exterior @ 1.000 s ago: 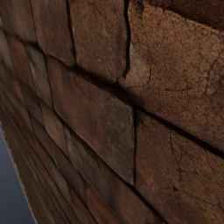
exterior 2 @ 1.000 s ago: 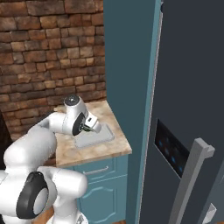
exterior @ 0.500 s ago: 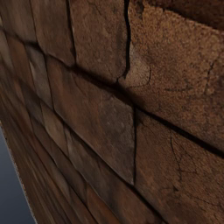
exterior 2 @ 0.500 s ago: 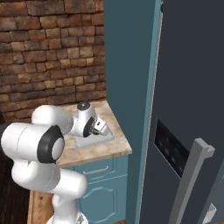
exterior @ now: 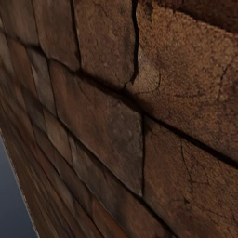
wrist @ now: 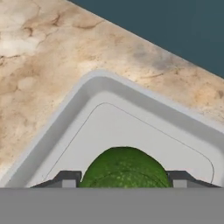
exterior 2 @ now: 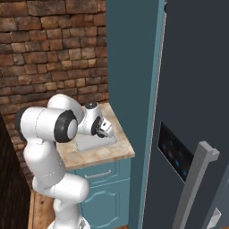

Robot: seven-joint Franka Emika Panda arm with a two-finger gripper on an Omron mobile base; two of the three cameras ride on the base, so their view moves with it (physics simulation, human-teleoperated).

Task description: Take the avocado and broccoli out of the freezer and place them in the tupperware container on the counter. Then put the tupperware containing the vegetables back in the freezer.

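In the right base view the white arm rises from the lower left, bends at a big elbow and reaches right and down, so that the tool (exterior 2: 106,130) hangs close over the tupperware container (exterior 2: 87,143). This container lies on the beige table (exterior 2: 100,154), near the teal panel (exterior 2: 132,80) that stands between the table and the freezer (exterior 2: 197,89). The freezer door is closed, and its long grey handle (exterior 2: 194,185) shows at the near right.

The hand view looks straight down into the container. The avocado (wrist: 124,168), green and round, sits between the two dark fingertips (wrist: 66,178), over the pale floor of the tupperware container (wrist: 94,89). The tool is grasping the avocado; whether the fruit touches the tray floor I cannot tell. Around the rim the marbled table (wrist: 39,57) is seen, and beyond its edge the teal panel (wrist: 175,26).

The left base view shows a brick wall (exterior: 116,116) very close, with dark joints between the brown bricks. The same brick wall (exterior 2: 49,49) stands behind the table in the right base view.
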